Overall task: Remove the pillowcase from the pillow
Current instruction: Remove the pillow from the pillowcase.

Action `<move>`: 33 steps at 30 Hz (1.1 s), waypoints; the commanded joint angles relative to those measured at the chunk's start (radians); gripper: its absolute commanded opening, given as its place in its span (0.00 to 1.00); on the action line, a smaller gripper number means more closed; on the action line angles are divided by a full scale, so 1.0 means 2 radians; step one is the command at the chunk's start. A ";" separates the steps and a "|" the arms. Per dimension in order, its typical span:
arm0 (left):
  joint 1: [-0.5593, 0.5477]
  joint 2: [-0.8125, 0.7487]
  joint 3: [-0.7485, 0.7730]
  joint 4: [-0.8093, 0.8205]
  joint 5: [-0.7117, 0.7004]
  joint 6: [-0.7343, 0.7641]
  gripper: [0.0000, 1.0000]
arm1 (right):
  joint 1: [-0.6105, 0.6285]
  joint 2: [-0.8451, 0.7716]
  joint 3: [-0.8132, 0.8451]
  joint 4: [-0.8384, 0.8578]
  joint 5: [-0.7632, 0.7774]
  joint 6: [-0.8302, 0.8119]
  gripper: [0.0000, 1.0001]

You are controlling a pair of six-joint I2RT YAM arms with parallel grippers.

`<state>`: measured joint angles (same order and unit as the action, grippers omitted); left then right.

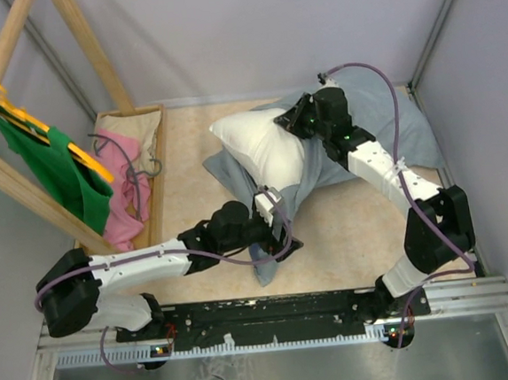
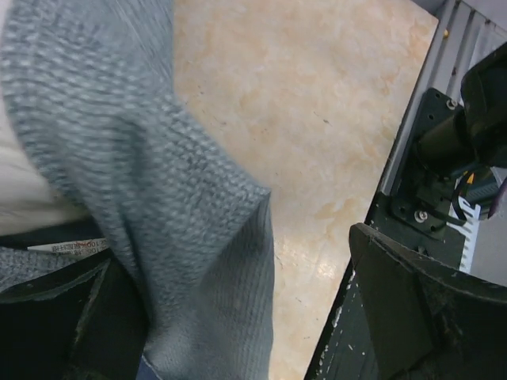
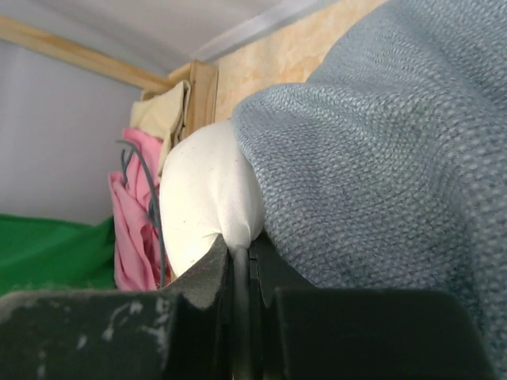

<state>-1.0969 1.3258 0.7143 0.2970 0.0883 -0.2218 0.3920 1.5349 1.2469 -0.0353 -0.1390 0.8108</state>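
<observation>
The white pillow (image 1: pixel 264 149) lies mid-table, its far-left part bare. The pillowcase (image 1: pixel 381 121), turned blue-grey side out, bunches round its right and near end and trails toward me (image 1: pixel 267 258). My right gripper (image 1: pixel 291 120) sits on the pillow's far edge. In the right wrist view it (image 3: pixel 242 249) is shut on a pinch of white pillow (image 3: pixel 206 198), with the pillowcase (image 3: pixel 380 158) right beside it. My left gripper (image 1: pixel 280 232) is at the trailing fabric. In the left wrist view its jaws (image 2: pixel 238 261) stand wide apart, and the pillowcase (image 2: pixel 158 198) drapes over the left finger.
A wooden box (image 1: pixel 159 163) at the left holds a pink cloth (image 1: pixel 122 206) and beige cloth. A green cloth (image 1: pixel 57 172) hangs on a yellow hanger from a wooden frame (image 1: pixel 2 56). The black base rail (image 1: pixel 273 311) runs along the near edge. Grey walls stand on three sides.
</observation>
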 commanded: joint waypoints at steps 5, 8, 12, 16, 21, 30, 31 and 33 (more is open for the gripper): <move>-0.028 0.016 0.013 -0.020 0.064 -0.004 1.00 | -0.001 0.013 0.085 0.148 0.106 0.030 0.00; -0.030 0.020 0.038 -0.028 0.076 0.005 1.00 | -0.001 0.022 0.089 0.152 0.118 0.036 0.00; -0.032 0.030 0.048 -0.009 0.098 0.003 1.00 | 0.000 0.028 0.089 0.156 0.123 0.043 0.00; -0.030 0.015 0.048 -0.016 0.079 -0.001 1.00 | 0.000 0.021 0.086 0.155 0.123 0.037 0.00; 0.090 -0.073 0.025 -0.022 0.044 -0.052 1.00 | -0.001 -0.005 0.079 0.147 0.111 0.005 0.00; 0.331 -0.092 0.092 -0.027 0.157 -0.180 1.00 | 0.000 -0.051 0.020 0.168 0.056 -0.007 0.00; 0.348 -0.071 0.105 -0.032 0.175 -0.199 1.00 | 0.000 -0.056 0.016 0.169 0.052 -0.007 0.00; 0.372 -0.018 0.127 -0.034 0.209 -0.233 1.00 | 0.000 -0.066 0.008 0.169 0.048 -0.007 0.00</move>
<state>-0.4412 1.1374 0.8921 0.2707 0.3515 -0.5159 0.3889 1.5204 1.2549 0.1085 -0.0063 0.7948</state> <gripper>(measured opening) 0.999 0.048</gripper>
